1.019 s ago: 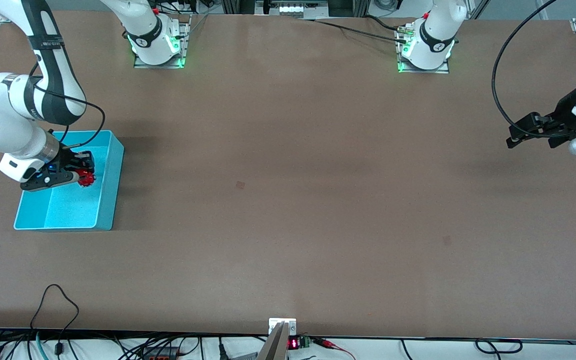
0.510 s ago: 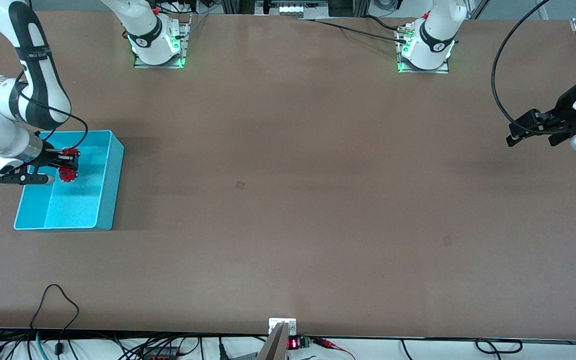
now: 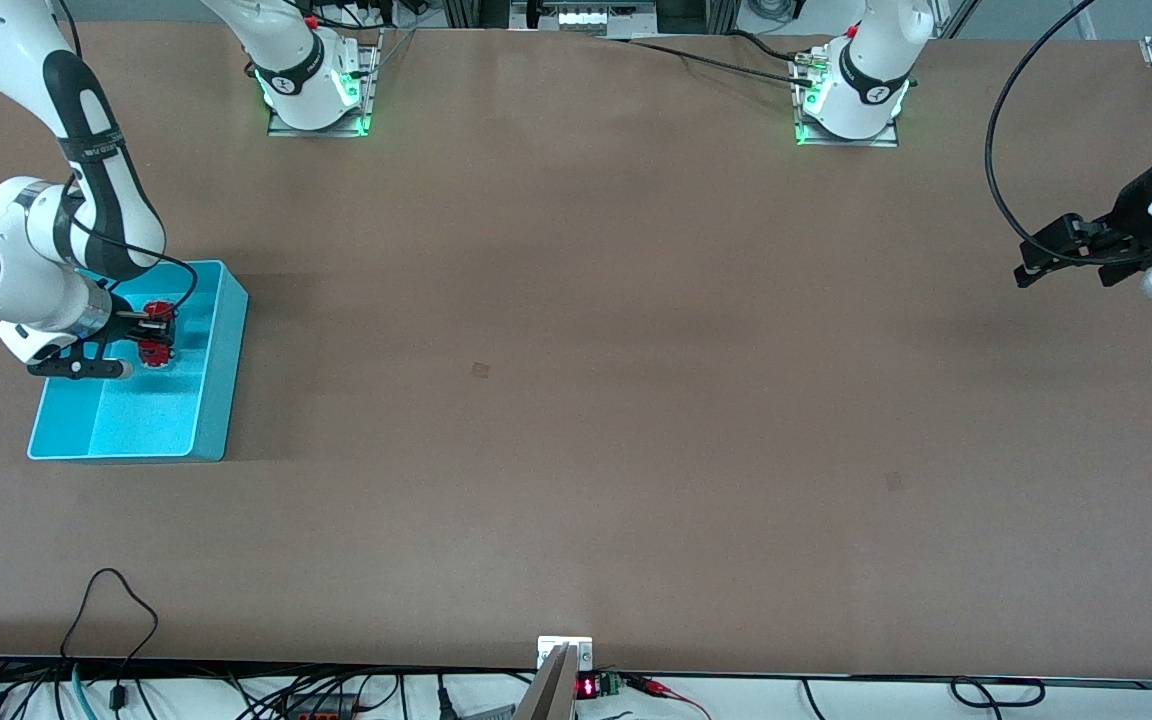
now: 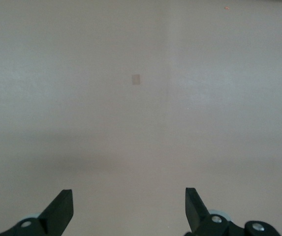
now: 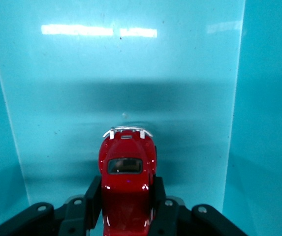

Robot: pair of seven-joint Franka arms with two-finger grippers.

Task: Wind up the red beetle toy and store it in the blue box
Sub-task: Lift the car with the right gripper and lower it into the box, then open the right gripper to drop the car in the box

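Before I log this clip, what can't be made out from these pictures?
- Tiny glossy red beetle toy car: its front is cut off by the right wrist view's edge; the right end effector covers its sides and wheels. Whether it touches the floor of the light cyan-blue plastic box is unclear.
- Front view: the right arm covers part of the toy and box.
- Left end effector: waiting, open over the bare brown table; only its fingertips show in the left wrist view.

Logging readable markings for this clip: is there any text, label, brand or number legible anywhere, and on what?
Black band on the right arm: lettering, too small to read.
Round marks on both arm bases: unreadable.
Red digits on a small display at the table edge: unreadable.
Red beetle toy, blue box: none.
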